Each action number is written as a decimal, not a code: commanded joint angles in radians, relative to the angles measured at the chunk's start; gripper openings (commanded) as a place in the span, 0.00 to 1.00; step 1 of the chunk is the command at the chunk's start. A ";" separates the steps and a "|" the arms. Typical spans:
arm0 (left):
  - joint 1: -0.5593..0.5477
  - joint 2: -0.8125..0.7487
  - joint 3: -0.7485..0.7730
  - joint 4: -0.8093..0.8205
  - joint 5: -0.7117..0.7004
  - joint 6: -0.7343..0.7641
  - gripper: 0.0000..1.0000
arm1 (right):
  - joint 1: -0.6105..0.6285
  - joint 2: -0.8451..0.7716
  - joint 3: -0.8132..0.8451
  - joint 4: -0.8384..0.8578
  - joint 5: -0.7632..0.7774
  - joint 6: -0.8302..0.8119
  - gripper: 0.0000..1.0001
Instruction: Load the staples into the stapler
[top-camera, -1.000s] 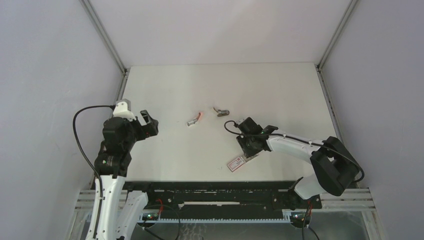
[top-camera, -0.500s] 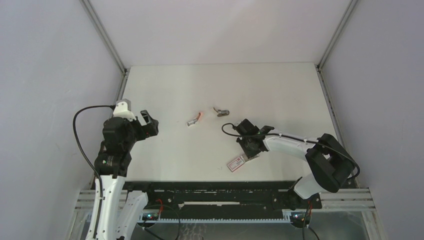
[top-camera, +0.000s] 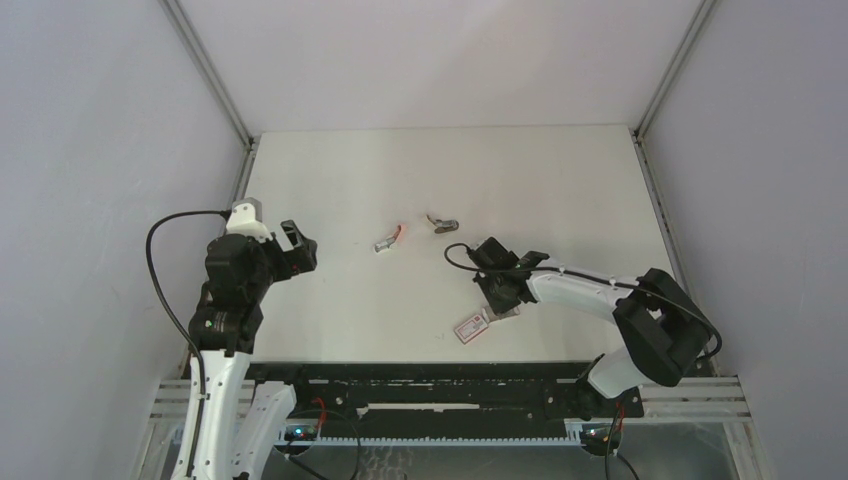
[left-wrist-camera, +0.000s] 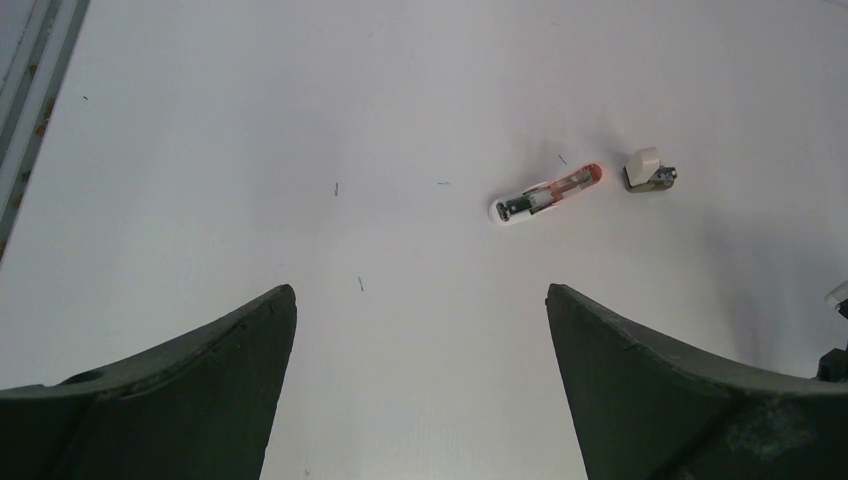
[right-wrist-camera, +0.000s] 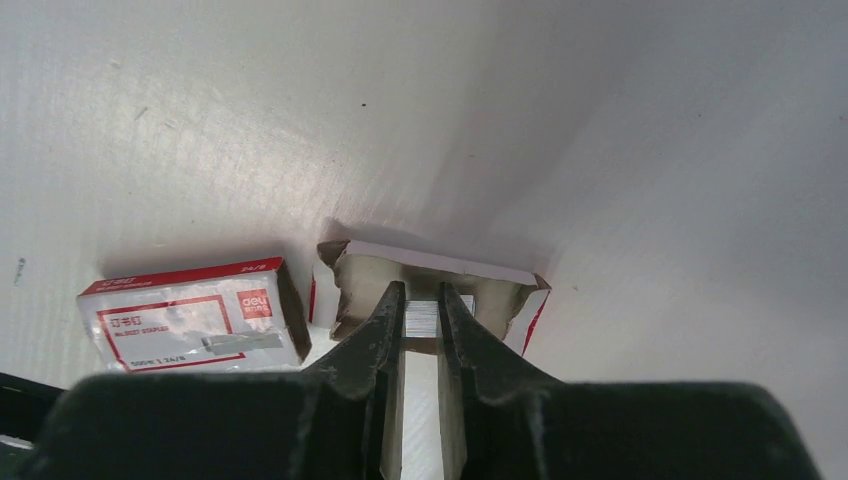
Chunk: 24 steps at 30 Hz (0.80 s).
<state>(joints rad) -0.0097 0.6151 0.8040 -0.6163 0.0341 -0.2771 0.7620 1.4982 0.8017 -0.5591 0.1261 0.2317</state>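
The staples lie as a silvery block in a pale open tray. My right gripper reaches down into that tray, its two fingers drawn in narrow against the sides of the staples. From above, the right gripper covers the tray near the table's front. The stapler is a small dark grey and silver piece farther back, also in the left wrist view as the stapler. My left gripper hangs wide open over bare table at the left, holding nothing.
The white cardboard sleeve with a red label lies just left of the tray, seen from above as the sleeve. A slim white and orange piece with a metal channel lies left of the stapler. Loose single staples dot the table.
The right gripper's fingers have closed in around the staples in the tray, and the right arm's elbow shifted slightly left. The left arm has not moved.
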 joint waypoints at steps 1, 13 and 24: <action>0.008 -0.002 -0.013 0.019 0.018 0.018 0.99 | 0.001 -0.062 0.050 0.027 0.002 0.086 0.08; 0.008 -0.005 -0.015 0.020 0.020 0.018 0.99 | -0.027 -0.031 0.051 0.056 -0.053 0.162 0.08; 0.008 -0.003 -0.014 0.021 0.026 0.017 0.99 | -0.015 -0.041 0.002 0.045 -0.014 0.234 0.07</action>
<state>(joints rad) -0.0097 0.6151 0.8040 -0.6163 0.0383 -0.2771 0.7456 1.4773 0.8116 -0.5270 0.0792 0.4198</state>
